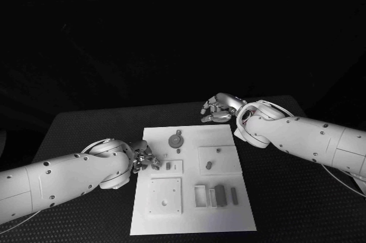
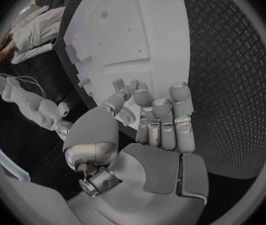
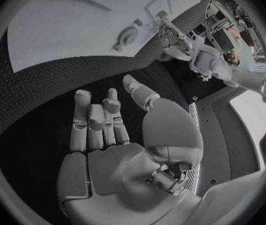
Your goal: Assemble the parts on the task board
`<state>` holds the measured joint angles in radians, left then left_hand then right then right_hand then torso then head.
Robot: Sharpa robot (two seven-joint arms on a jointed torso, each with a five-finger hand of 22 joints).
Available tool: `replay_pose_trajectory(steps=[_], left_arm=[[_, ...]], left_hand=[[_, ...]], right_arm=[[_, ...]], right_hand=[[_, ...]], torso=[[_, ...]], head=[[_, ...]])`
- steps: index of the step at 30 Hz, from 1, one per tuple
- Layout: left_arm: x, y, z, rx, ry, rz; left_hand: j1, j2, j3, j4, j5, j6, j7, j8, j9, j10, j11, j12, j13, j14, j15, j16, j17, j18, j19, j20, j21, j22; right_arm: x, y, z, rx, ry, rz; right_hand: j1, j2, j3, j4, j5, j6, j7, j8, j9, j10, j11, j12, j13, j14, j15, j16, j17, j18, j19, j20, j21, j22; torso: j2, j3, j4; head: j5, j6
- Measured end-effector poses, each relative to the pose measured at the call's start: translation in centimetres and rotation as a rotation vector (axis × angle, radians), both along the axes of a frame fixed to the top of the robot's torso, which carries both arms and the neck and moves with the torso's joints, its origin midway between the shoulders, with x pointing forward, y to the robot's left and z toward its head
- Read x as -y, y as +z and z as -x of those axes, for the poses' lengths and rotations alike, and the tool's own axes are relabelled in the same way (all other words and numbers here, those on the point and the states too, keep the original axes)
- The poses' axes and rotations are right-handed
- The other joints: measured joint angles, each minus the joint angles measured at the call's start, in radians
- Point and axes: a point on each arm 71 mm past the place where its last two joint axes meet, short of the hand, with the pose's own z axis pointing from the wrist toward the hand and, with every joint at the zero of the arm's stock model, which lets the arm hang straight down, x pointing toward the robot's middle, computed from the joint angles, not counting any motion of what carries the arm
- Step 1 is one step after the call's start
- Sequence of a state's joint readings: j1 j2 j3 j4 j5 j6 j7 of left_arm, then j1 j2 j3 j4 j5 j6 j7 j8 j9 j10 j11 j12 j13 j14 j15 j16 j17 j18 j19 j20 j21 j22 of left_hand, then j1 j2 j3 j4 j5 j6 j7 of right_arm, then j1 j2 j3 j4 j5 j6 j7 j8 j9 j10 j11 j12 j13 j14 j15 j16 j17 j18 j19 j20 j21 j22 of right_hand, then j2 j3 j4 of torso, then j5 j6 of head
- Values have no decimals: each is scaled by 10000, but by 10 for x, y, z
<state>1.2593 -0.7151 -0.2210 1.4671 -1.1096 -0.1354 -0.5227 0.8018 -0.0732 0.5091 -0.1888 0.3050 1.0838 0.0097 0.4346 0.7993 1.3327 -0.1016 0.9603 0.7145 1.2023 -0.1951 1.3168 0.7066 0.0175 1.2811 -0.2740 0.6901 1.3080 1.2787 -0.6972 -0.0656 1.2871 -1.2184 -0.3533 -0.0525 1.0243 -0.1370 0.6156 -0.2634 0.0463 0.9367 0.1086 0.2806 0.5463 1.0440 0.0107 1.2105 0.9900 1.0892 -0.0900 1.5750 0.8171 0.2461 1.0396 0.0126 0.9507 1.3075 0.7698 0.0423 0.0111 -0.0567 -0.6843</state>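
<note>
Left hand (image 1: 143, 157) sits at the left edge of the task board (image 1: 191, 222), its fingers reaching in over the small square block (image 1: 173, 166) that carries a short dark part (image 1: 168, 165); in the left wrist view the fingers (image 2: 164, 117) are bunched together and bent toward the thumb, but whether anything small is pinched at their tips I cannot tell; the placing reads as a hand working at, or about to work at, that one seat, though other things on the board also lie within its reach.

Right hand (image 1: 219, 108) hovers over the bare black table (image 1: 91, 126) just beyond the far right corner of the board; the right wrist view shows its palm bare, fingers (image 3: 95, 122) partly curled and a little apart, holding nothing; it seems parked clear so the other arm has room.

Outward from there, the board bears a round dark part (image 1: 176, 141) with a small tab toward the far edge, a second square block (image 1: 216, 159) with a small dark part (image 1: 208, 164) on it, a larger plain plate (image 1: 165, 196) with a hole near the front left, and by the front right a row of upright pieces (image 1: 220, 195), pale and dark side by side; these look laid out as stock and seats, so most of the assembly appears not yet done.
</note>
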Motion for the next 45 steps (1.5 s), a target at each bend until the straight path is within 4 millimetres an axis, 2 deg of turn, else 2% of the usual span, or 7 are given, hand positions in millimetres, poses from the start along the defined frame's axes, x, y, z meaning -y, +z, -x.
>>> replay_pose_trajectory(steps=[15, 18, 23, 25, 40, 42, 45], left_arm=[[0, 0, -1, 12, 22, -1], [0, 0, 0, 12, 15, 2], [0, 0, 0, 11, 9, 5], [0, 0, 0, 10, 11, 4], [-2, 0, -1, -21, 37, -30], [-2, 0, 0, -29, 36, -37], [-3, 0, 0, -38, 30, -49]], left_hand=[[-214, -214, -104, 262, -174, 14, -19, -1, -18, 0, -1, 0, 1, -2, -2, -1, 1, 50, -1, 1, 0, -3], [-304, -328, -103, 478, -825, 14, -20, -1, -34, 0, -1, 0, 11, -2, -2, -2, 1, 55, -1, 2, -45, -3], [-321, -625, -48, 722, -1498, 4, -30, -1, -46, 0, 0, 0, 10, -2, 0, -2, 1, 56, -1, 3, -45, -3], [-321, -625, -31, 751, -1611, 4, -30, -1, -47, 0, -1, 0, 10, -2, 1, -2, 1, 57, -1, 3, -45, -4], [74, -465, -111, 463, -1278, 41, 4, 0, -46, 0, -1, 0, 36, -20, -14, 35, 2, 58, 0, 6, -45, -5], [202, -422, -125, 326, -1176, 41, 4, 0, -46, 0, -1, 0, 36, -25, -18, 35, 2, 58, 0, 6, -45, -5], [267, -356, -174, 155, -671, 82, -22, 0, -37, 0, -1, 0, 36, -39, -31, 35, 2, 60, 0, 7, -45, -5]], right_arm=[[-1, 0, 0, -9, 13, -1], [-1, 0, 0, -11, 16, -1], [-1, 0, 0, -16, 17, 2], [-1, 0, 0, -18, 18, 3], [0, 0, 0, -33, 15, 12], [0, 0, 0, -35, 16, 13], [0, 0, 0, -38, 18, 15]], right_hand=[[0, 0, 0, 0, 0, 3, -3, 0, -2, 0, 0, 0, 1, -8, 11, 0, 0, 0, 0, 0, 0, 0], [0, 0, 0, 0, 0, 3, -4, 0, 0, 0, 0, 0, 1, -8, 11, 0, 0, -1, 0, 0, 0, 0], [0, 0, 0, 0, 0, 5, -5, 0, 9, 0, 0, 0, 1, -7, 12, 0, 0, 0, 0, 0, 0, 0], [0, 0, 0, 0, 0, 6, -5, 0, 9, 0, 0, 0, 1, -7, 12, 0, 0, -1, 0, 0, 0, 0], [0, 0, 0, 0, 0, 18, -18, 0, 7, 0, 0, 0, 1, 7, 27, 0, 0, 0, 0, 0, 0, 0], [0, 0, 0, 0, 0, 19, -18, 0, 6, 0, 0, 0, 1, 7, 28, 0, 0, -1, 0, 0, 0, 0], [0, 0, 0, 0, 0, 19, -19, 0, 6, 0, 0, 0, 1, 8, 28, 0, 0, -1, 0, 0, 0, 0]], torso=[[4, -7, 1], [4, -10, 2], [3, -12, 2], [3, -12, 2], [0, -11, 6], [0, -12, 7], [-1, -13, 7]], head=[[11, -4], [11, -10], [18, -12], [19, -11], [8, -39], [3, -41], [-4, -48]])
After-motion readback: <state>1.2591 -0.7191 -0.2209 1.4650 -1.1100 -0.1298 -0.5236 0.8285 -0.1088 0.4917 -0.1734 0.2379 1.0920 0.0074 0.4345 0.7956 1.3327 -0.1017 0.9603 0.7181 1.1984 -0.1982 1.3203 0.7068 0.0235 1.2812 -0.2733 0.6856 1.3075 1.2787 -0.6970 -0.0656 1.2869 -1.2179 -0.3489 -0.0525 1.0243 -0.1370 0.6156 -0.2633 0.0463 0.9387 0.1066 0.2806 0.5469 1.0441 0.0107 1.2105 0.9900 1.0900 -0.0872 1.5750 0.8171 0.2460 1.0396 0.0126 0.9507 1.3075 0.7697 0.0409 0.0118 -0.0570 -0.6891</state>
